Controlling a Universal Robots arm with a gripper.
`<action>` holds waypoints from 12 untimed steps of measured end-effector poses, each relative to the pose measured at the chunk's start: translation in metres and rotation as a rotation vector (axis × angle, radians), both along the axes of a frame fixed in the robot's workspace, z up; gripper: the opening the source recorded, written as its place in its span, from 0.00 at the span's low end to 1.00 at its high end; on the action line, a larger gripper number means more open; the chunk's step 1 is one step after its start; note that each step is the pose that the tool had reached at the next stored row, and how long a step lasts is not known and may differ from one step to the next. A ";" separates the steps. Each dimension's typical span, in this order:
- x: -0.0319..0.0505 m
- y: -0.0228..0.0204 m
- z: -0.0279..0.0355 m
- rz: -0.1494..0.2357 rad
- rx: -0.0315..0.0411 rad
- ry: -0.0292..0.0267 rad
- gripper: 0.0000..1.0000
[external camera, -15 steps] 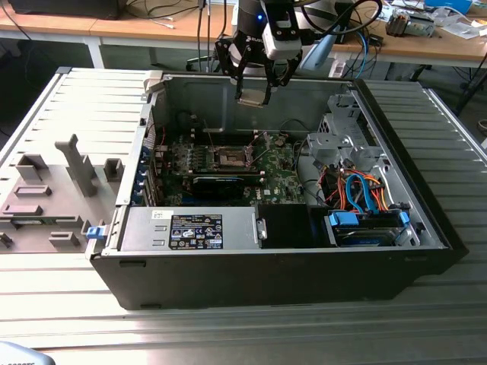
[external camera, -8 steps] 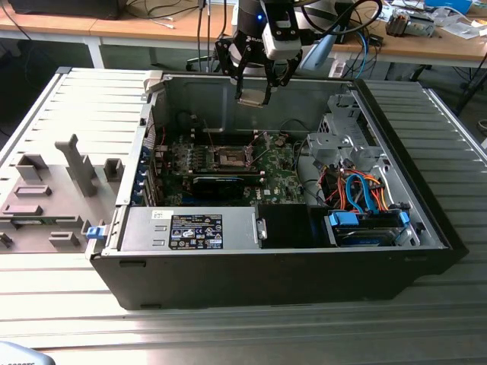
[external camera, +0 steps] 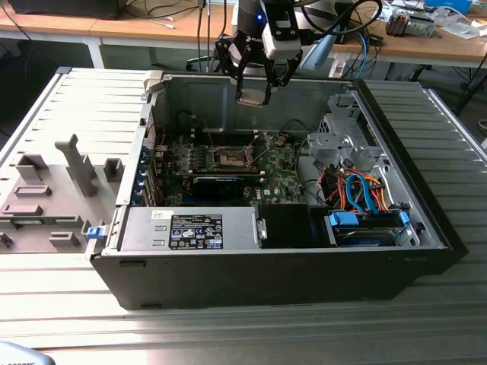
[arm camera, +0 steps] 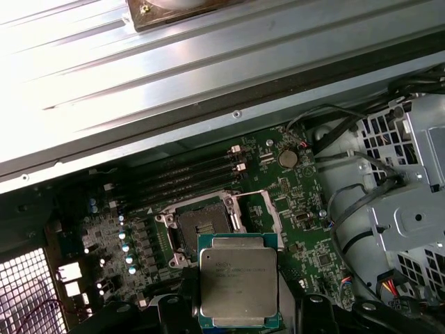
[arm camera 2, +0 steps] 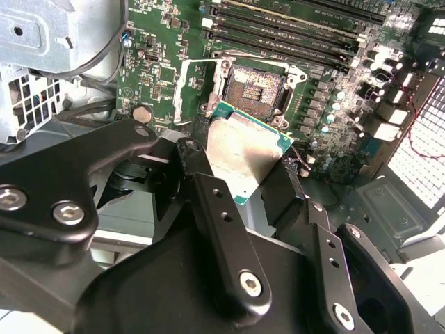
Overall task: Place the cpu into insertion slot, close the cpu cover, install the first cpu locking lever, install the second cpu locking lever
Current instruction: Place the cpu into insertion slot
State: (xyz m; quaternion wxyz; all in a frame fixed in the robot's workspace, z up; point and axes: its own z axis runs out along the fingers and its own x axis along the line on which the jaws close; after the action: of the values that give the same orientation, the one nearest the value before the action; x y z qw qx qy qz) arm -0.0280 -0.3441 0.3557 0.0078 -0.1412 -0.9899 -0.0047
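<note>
My gripper (external camera: pixel 253 93) fingers clamped on cpu (arm camera: pixel 238 278) edges, high over case (external camera: pixel 266 281) | insertion slot (arm camera: pixel 203 226) open, bare, well below | I'd square corners to slot, keep chip level, lower straight, no sliding across contacts.

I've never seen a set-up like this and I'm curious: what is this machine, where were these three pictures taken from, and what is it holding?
This is a robot arm over an open computer case lying on a ribbed metal table. The exterior view comes from a camera off the arm; both wrist views come from cameras riding on it, near its tool. The tool is shut on the cpu, a small square chip with a silvery top. Beneath, on the green circuit board, is the insertion slot, its dark centre uncovered. The chip hangs above the board, not yet in the slot. A grey tray of holders lies at the exterior view's left.
</note>
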 end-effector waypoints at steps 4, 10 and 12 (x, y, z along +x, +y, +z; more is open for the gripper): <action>0.0000 0.0000 0.0000 -0.002 0.0000 0.0000 0.55; 0.0000 0.0000 0.0000 -0.005 -0.0001 0.0000 0.55; 0.0000 0.0000 0.0000 -0.007 -0.0001 0.0000 0.55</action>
State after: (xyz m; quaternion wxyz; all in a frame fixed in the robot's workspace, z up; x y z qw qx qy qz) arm -0.0280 -0.3441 0.3558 0.0077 -0.1444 -0.9895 -0.0047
